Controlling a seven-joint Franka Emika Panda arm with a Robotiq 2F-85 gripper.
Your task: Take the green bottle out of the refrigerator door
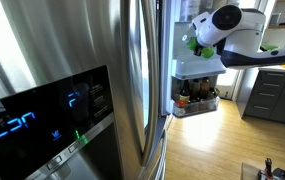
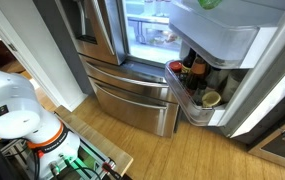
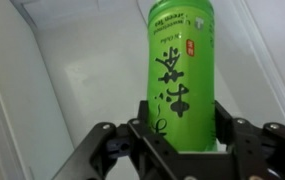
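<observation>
Grip: fingers (image 3: 229,140) closed on the green bottle (image 3: 180,60), touching both sides.
Risk: smooth bottle may tilt, catch on the refrigerator door (image 1: 197,70), and slip free.

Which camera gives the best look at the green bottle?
The wrist view: the green bottle fills the frame, its label showing, gripped between the fingers of the claw. In an exterior view it is only a small, distant green patch; in an exterior view it is a sliver at the top edge.
</observation>
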